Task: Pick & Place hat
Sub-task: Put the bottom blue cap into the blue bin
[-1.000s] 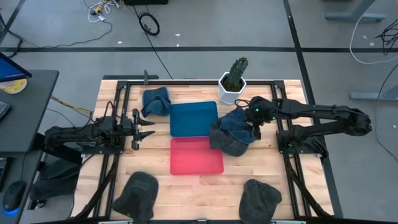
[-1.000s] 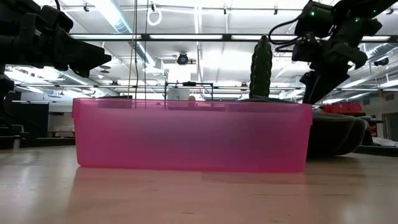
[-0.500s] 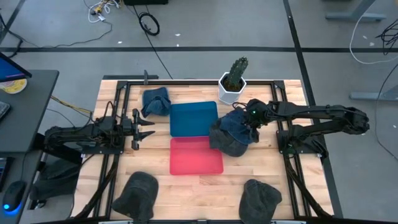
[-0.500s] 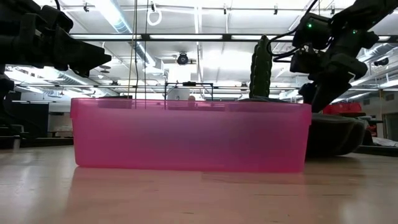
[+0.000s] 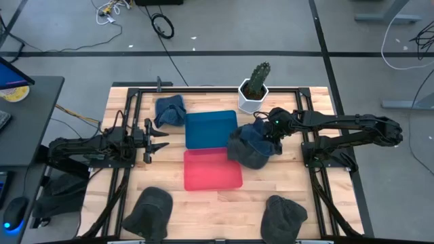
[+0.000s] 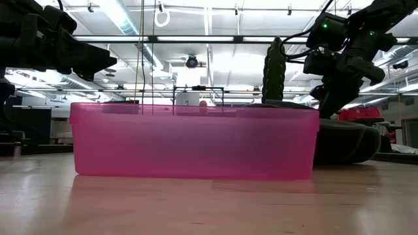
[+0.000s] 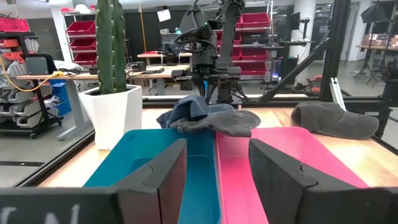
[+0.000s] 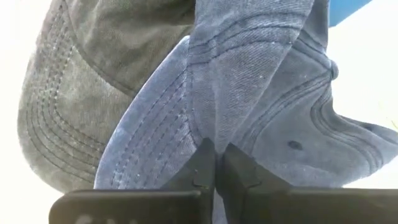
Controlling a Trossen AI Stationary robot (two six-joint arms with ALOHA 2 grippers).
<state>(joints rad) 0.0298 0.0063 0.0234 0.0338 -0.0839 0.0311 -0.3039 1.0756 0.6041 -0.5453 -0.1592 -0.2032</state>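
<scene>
A blue denim hat (image 5: 258, 135) lies on top of a grey hat (image 5: 245, 156) on the table, just right of the blue tray (image 5: 211, 129) and the pink tray (image 5: 213, 170). My right gripper (image 5: 268, 135) stands over the blue hat and is shut on it; the right wrist view shows the hat (image 8: 249, 93) across the grey one (image 8: 93, 81). My left gripper (image 5: 160, 140) waits open at the table's left, level and pointing toward the trays, with nothing between its fingers (image 7: 168, 177). My right gripper pinches a raised fold of the blue hat's cloth (image 8: 214, 134) between its two fingers, beside the stitched brim (image 8: 146, 165). The fingers come from above, slanting in from the table's right. The hat still rests on the grey hat beneath it.
A cactus in a white pot (image 5: 253, 88) stands just beyond the hats. Another blue hat (image 5: 169, 110) lies at the far left, and two grey hats (image 5: 152, 210) (image 5: 283, 215) lie near the front edge. Black frame rails run along both sides.
My right gripper has dropped a little onto the blue hat and shut on a fold of it. The stacked hats and the pink tray have been nudged a little toward the left.
</scene>
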